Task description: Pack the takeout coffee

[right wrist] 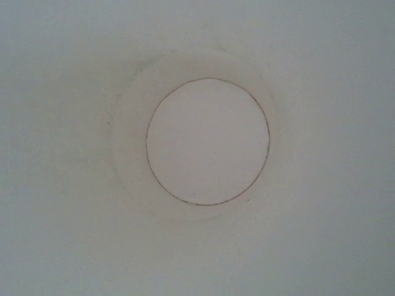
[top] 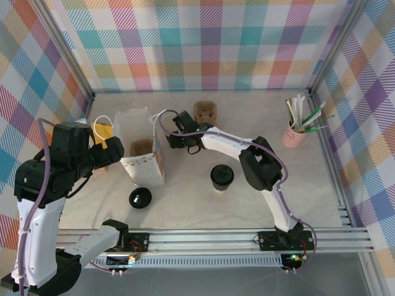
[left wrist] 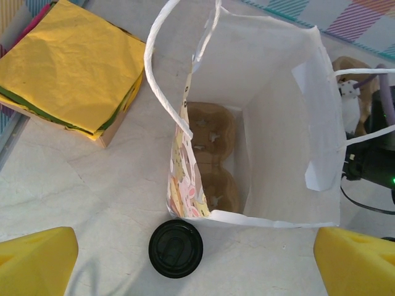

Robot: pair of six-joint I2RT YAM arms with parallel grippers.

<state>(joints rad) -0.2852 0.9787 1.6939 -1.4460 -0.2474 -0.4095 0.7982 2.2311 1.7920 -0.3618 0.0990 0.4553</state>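
Risk of a spill comes first. Takeout coffee (top: 221,177) upright and lidded, about mid-tabletop and a little toward the near edge, well apart from both grippers, not yet packed.

Likely trouble on the way in:
- Thin white paper bag (top: 147,161) easily knocked over or folded by a cup lowered against its rim.
- Handles looping over the mouth, ready to snag.
- Lid squeezed too hard, or cup tilted in transit, likely to leak.
- Cup missing a well of the carrier, likely to topple inside.

Further hazard: right gripper (top: 174,137) crowded just beside the bag's right wall, close enough to drag it. Jaw state there impossible to tell. Right wrist view straight down into an apparent white cup (right wrist: 208,142), bare inside, pinched or not unclear. Left gripper (left wrist: 196,262) spread wide, holding nothing, poised by the bag on the side toward the left edge.

Containers:
- Bag standing open in the left half of the tabletop, holding 1 brown cardboard carrier (left wrist: 212,154), 2 wells showing, both unfilled.
- Loose black lid (left wrist: 176,248) flat on the tabletop just beside the bag.
- Spare carrier (top: 205,111) toward the far edge, contents unclear.
- Pink cup (top: 294,134) near the right edge, stuffed with stirrers or straws.
- Box of yellow napkins (left wrist: 74,68) toward the left edge.
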